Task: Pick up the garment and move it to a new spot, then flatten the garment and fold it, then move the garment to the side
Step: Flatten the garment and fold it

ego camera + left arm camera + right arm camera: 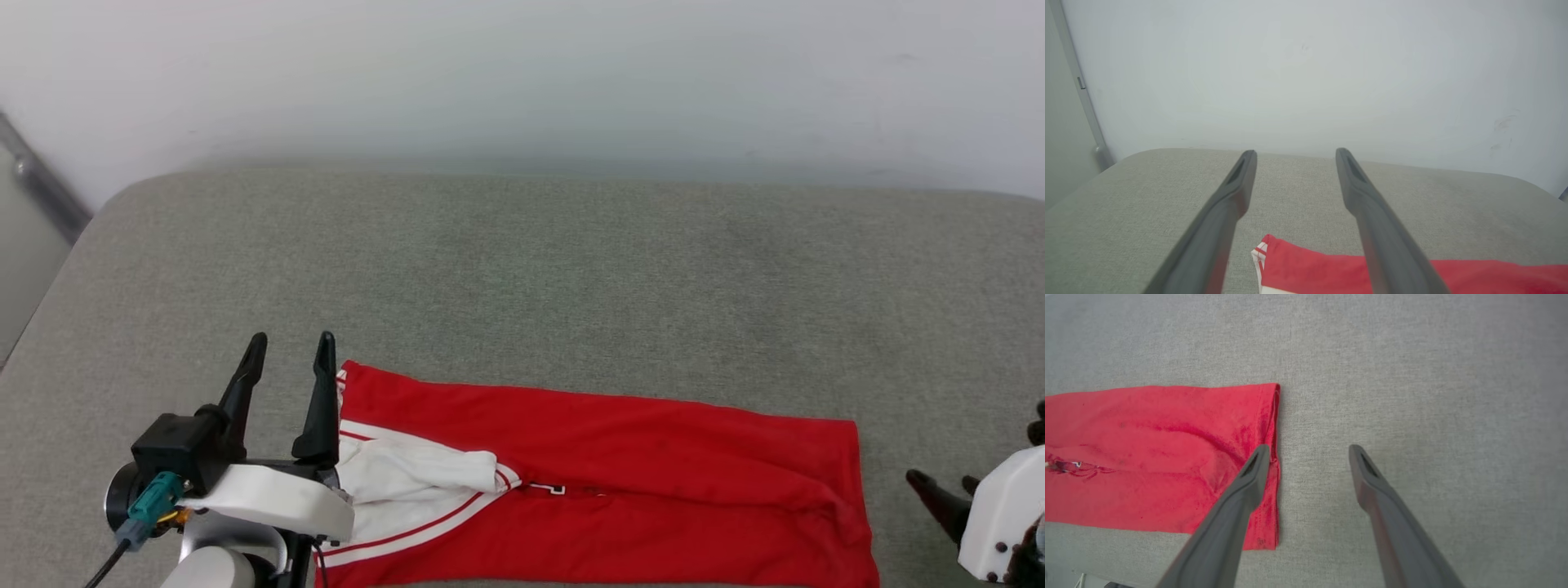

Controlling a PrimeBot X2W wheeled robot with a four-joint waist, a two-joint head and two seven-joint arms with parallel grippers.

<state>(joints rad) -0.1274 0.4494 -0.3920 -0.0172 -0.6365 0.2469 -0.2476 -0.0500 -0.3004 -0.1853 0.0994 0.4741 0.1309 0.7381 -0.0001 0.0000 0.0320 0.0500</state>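
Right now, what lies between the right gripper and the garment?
A bare stretch of grey cushion, seen in the head view, separates the right gripper from the hem of the garment.

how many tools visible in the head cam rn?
2. Left tool at lower left, open, by the garment's white end; right tool at the lower right edge, partly cropped, past the hem end.

Pretty plain setup: a big desk (571,269) covered in grey-green woven fabric with rounded corners, pushed against a bare white wall (522,73). A grey pipe (45,192) runs down the left corner. Soft, even light, and a few faint scuffs (1502,122) on the wall.
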